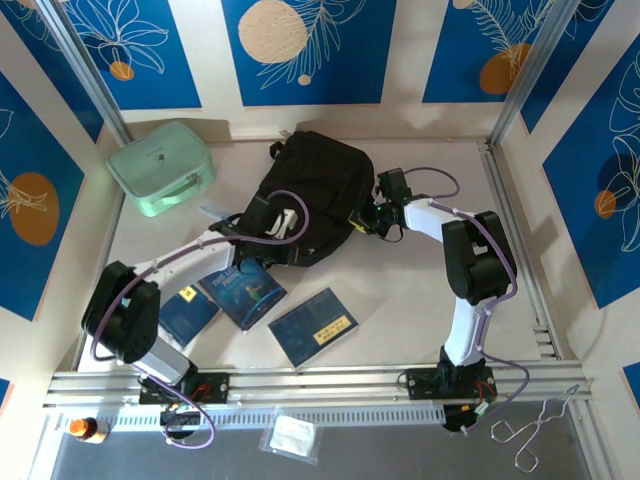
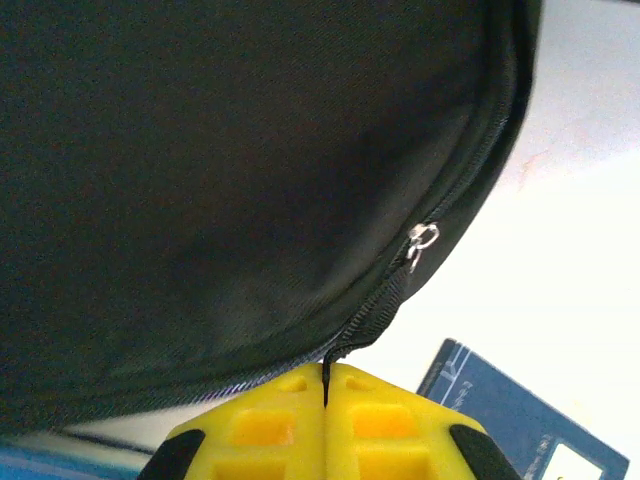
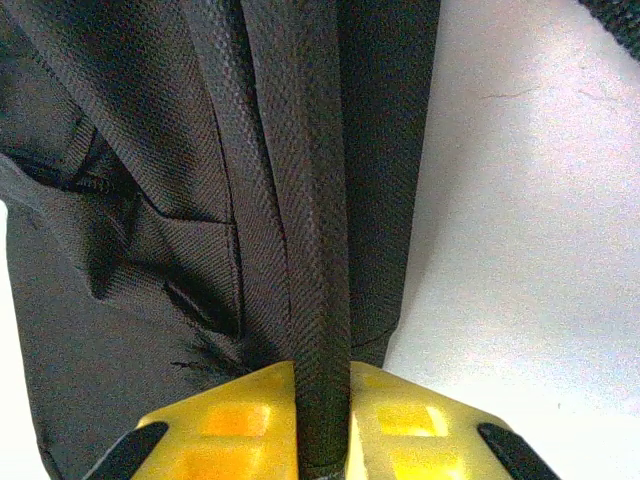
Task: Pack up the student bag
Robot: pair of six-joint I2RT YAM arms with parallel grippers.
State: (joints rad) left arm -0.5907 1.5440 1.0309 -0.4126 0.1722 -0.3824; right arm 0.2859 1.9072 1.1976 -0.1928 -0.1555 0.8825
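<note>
Bracing student bag [image 1: 320,185], black, far middle of surface [image 1: 420,300]: left pincer [image 2: 325,392] clenched on thin black tab [image 2: 325,366] at zip [image 2: 385,305], right pincer [image 3: 322,405] grasping strap [image 3: 305,200] (advice: hold strap taut, draw zip steadily along its curve).

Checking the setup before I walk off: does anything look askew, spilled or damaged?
Nothing looks spilled or torn. Three blue books lie at mixed angles beside the backpack, not yet packed.

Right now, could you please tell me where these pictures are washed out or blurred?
Left wrist view: the white table is blown out, the black fabric backpack nearly featureless; right wrist view: the woven black strap is sharp; top external view: evenly lit.
</note>
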